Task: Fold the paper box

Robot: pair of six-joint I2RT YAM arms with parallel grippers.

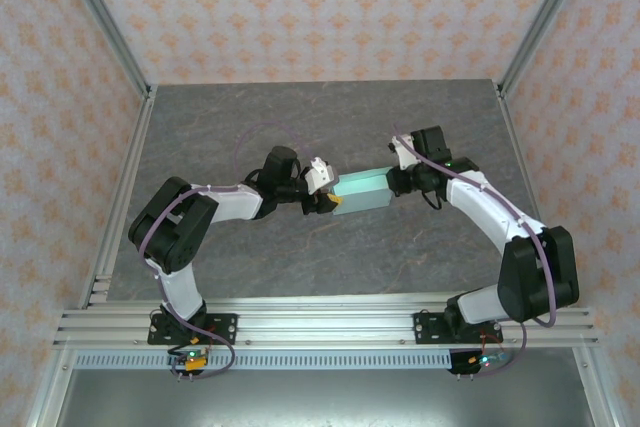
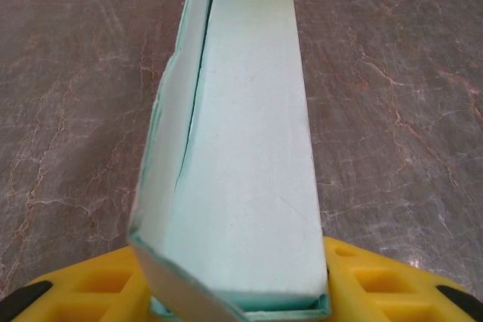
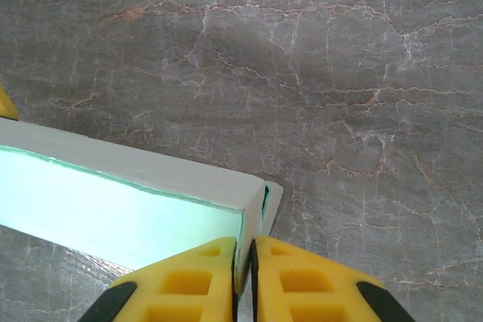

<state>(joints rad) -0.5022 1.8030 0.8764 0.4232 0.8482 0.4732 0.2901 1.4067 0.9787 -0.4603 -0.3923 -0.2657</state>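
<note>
Two grips on one paper box (image 1: pixel 362 190), mid-table: my left gripper (image 2: pixel 238 292) clamped its near end, my right gripper (image 3: pixel 243 262) pinched the far end wall. Thin mint card, long shallow trough, plain inside; veined grey table (image 1: pixel 300 257) lay beyond.

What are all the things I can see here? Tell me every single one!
paper box: one, pale mint-blue, mid-table between the two arms
table: one, grey marbled, under everything
walls: three, pale with peach pattern, around the table
metal rails: several, silver, near edge under the arm bases
left arm: one, black and white, left side
right arm: one, black and white, right side
left fingers: two, yellow, either side of the box's end
right fingers: two, yellow, pinching the box's thin wall
</note>
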